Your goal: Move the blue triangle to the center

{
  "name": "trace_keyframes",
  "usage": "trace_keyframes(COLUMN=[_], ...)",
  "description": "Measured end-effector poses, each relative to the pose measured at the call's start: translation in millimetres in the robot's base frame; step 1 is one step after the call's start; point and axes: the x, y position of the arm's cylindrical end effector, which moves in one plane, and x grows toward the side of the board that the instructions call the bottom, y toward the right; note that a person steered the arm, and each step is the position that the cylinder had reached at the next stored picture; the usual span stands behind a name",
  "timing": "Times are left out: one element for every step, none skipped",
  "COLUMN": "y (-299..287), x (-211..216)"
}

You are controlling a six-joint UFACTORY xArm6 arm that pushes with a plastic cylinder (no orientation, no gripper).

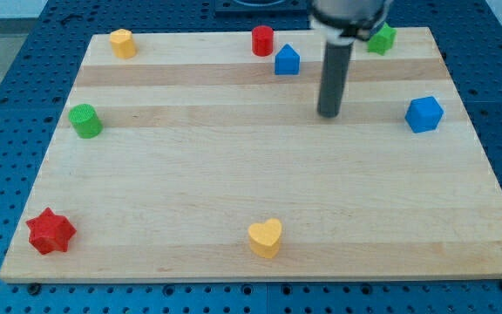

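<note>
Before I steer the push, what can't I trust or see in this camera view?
- Green block, view's top right: partly behind the arm, shape unclear.
- Arm above the rod: cut off by the view's top edge.
- My tip shows, to the right of and below the blue triangle, apart from it; contact with the board can't be confirmed from this angle.

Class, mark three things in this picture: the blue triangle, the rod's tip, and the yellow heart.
blue triangle (287, 61): camera view, centre of its front face.
my tip (329, 114): camera view, the rod's very bottom end, right of the triangle.
yellow heart (265, 236): camera view, middle of its top.
</note>
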Motion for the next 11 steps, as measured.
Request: trace_keyframes(y=[43,53,43,11,-11,-42,-71,-77,-88,-104,-104], x=[-53,-100,-141,-148,-144,-131,-117,-105,-87,-65,-38])
